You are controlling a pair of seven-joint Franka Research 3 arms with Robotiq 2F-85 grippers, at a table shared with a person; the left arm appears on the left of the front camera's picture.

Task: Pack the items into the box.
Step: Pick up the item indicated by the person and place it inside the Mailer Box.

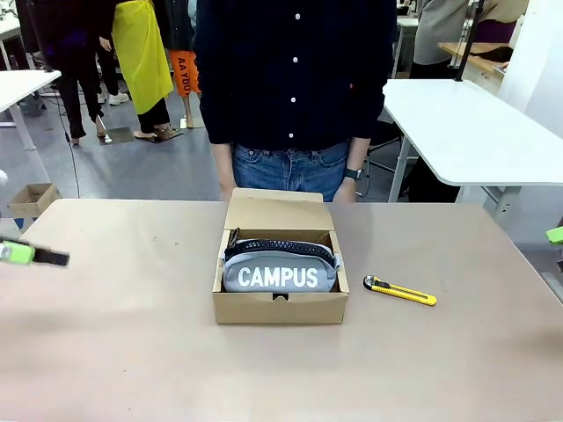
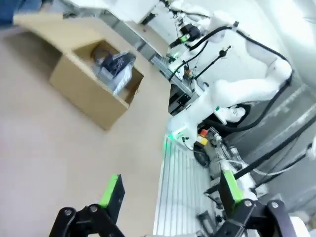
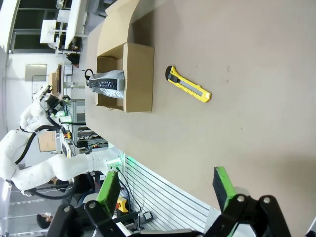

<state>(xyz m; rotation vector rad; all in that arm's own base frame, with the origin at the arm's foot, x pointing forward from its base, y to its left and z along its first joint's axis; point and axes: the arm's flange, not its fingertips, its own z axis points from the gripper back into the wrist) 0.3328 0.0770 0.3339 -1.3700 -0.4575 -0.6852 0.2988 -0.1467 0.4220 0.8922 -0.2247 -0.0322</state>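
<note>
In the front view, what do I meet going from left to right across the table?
left gripper → cardboard box, CAMPUS pouch inside it → utility knife → right gripper

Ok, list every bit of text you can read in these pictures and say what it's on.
"CAMPUS": white capitals on the grey-blue pouch, which lies in the box.
On the utility knife: any print is too small to read.
On the box: plain cardboard, no print seen.
</note>
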